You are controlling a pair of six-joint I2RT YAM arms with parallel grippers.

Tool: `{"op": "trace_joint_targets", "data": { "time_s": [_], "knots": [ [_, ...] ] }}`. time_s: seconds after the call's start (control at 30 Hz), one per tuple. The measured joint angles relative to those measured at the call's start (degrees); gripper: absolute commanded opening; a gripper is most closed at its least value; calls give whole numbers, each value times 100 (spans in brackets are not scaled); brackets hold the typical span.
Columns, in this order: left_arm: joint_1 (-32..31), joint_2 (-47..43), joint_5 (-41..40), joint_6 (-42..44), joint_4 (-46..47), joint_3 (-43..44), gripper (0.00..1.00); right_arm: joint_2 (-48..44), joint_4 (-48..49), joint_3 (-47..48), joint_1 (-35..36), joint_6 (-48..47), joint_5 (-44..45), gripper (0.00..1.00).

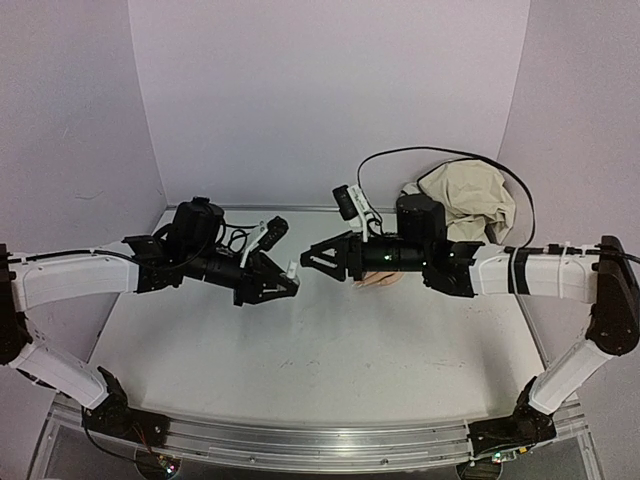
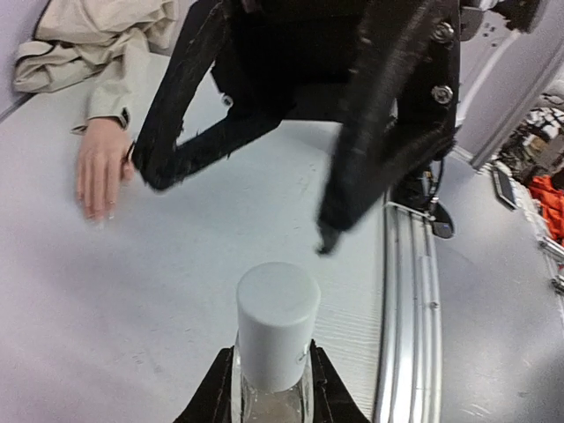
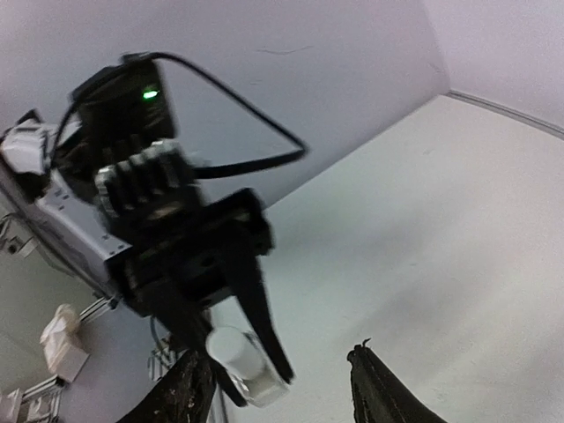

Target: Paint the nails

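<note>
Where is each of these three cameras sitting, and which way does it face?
Top external: above, behind the arms, looking down on the table; both arms show.
Left wrist: facing the right gripper and mannequin hand; own fingers hold the bottle.
Right wrist: facing the left gripper; own fingertips show.
Shared: both wrist views show the bottle.

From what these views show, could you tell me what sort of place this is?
Probably a robotics lab test cell: two arms on a metal rail at a white table, plain walls boxing it in, and a mannequin hand as a prop.
</note>
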Motion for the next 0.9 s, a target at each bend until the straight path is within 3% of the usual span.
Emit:
{"op": "trace_joint_targets", "data": {
  "time_s": [0.13, 0.33, 0.47, 0.67, 0.9],
  "knots": [
    [0, 254, 850, -144, 39, 138, 0, 52, 601, -15, 94, 155, -964, 38],
    [-2, 317, 1456, -188, 48, 149, 0, 431, 1034, 57, 120, 369, -1617, 31],
    [0, 317, 1633, -188, 44, 149, 0, 579, 1113, 74, 120, 448, -1784, 31],
    [0, 317, 1703, -188, 44, 149, 0, 715, 1257, 245, 120, 531, -2000, 14],
    [-2, 260, 1552, -162, 24, 146, 0, 739, 1303, 258, 120, 533, -2090, 4]
  ]
}}
